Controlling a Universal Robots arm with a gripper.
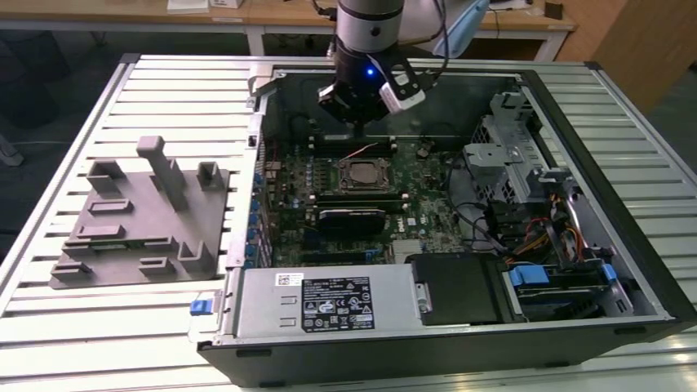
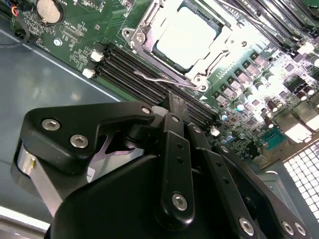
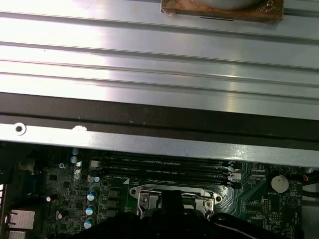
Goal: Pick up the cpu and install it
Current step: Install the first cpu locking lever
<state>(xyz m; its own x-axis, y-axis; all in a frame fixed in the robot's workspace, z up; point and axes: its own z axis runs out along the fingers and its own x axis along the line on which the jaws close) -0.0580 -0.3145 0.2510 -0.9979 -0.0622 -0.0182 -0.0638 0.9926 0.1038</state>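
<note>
Arm: a grey Universal Robots arm with a black gripper reaches down from the far side of the table into the open computer case, with a blue light glowing on its wrist.

Gripper state: in the second wrist view the black linkages of the gripper converge to a narrow tip, so the fingers look pressed together with nothing seen between them; the tip itself is partly hidden by the linkage.

Gripper position: it hangs over the black memory slots just beside the socket, raised above the board and not touching it.

The cpu: the small flat square chip with a pale silver metal top, the cpu, lies flat inside the square dark metal-framed socket on the green motherboard. In the exterior view the cpu sits near the middle of the board, just below the gripper tip.

Socket lever: a thin wire lever runs along the socket edge nearest the gripper.

Tray: a large grey plastic tray with upright posts rests on the slatted metal table, at the exterior view's left of the case and well apart from the gripper.

Case contents: a silver power supply lies along the near wall of the case.

First wrist view: the socket frame shows beyond the dark gripper body, with the slatted table above it.
</note>
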